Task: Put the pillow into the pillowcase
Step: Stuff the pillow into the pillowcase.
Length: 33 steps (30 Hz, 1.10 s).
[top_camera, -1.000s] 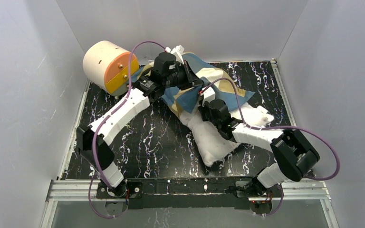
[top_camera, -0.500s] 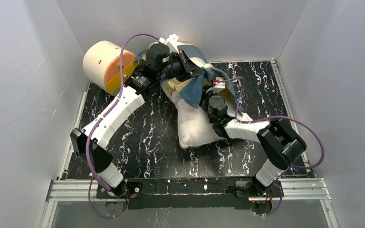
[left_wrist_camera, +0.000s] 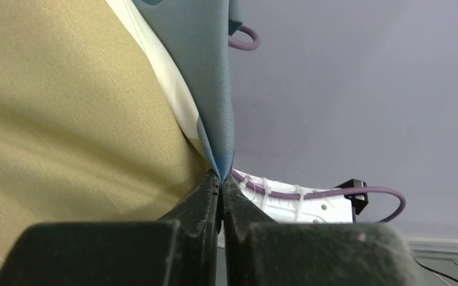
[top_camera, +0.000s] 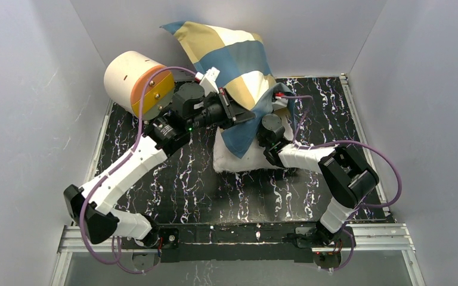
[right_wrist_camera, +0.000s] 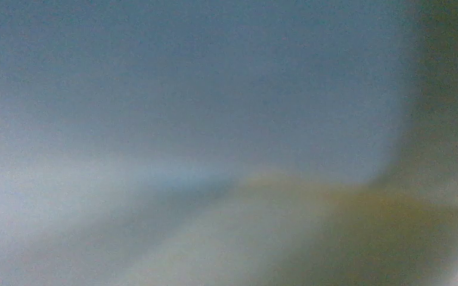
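Observation:
The pillowcase (top_camera: 226, 56), in blue, tan and cream blocks, stands puffed up against the back wall. The white pillow (top_camera: 238, 159) pokes out of its lower end onto the table. My left gripper (top_camera: 243, 116) is shut on the pillowcase's blue hem at its lower left. The left wrist view shows the hem (left_wrist_camera: 217, 119) pinched at the left gripper's (left_wrist_camera: 221, 179) tips. My right wrist (top_camera: 269, 128) reaches up under the blue flap, and its fingers are hidden by the cloth. The right wrist view shows only blurred blue and tan pillowcase cloth (right_wrist_camera: 214, 89) pressed against the lens.
A cream cylinder with an orange face (top_camera: 137, 83) lies at the back left, close to my left forearm. The black marbled table (top_camera: 173, 179) is boxed in by grey walls on three sides. Purple cables loop around both arms.
The pillowcase has gone from lying bunched to standing puffed up against the back wall. Both arms moved up, and the right fingers have gone under the cloth.

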Each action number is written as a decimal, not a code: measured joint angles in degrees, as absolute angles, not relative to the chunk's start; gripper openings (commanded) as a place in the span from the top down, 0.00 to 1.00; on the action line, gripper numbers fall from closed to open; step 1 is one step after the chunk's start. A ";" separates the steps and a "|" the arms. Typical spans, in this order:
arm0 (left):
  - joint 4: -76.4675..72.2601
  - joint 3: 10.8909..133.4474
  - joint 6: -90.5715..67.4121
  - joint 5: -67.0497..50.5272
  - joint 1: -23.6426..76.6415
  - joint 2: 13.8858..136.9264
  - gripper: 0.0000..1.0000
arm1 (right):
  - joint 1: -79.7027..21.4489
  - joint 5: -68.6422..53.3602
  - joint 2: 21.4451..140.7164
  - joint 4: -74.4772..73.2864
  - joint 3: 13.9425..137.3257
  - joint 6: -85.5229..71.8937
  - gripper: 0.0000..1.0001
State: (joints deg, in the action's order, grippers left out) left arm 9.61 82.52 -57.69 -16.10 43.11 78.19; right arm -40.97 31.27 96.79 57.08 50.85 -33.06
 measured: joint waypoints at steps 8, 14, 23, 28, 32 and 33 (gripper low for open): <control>7.25 79.44 -60.05 -16.14 46.33 75.00 1.00 | -40.51 31.31 96.79 61.95 51.66 -40.05 0.99; 5.74 79.42 -60.29 -19.00 46.68 74.98 1.00 | -40.07 31.07 96.68 65.60 52.01 -43.59 0.99; 3.42 76.71 -58.00 -23.70 46.68 73.63 1.00 | -35.68 26.52 93.32 65.78 52.01 -46.41 0.99; 2.09 69.97 -57.14 -25.32 46.78 69.01 1.00 | -33.71 23.97 91.79 65.08 52.71 -46.85 0.99; 1.26 69.08 -56.21 -26.20 47.03 66.52 1.00 | -32.38 22.09 91.74 63.59 55.31 -47.72 0.99; 0.89 69.06 -55.92 -26.26 47.11 66.17 1.00 | -32.21 21.56 91.74 63.09 56.31 -47.92 0.99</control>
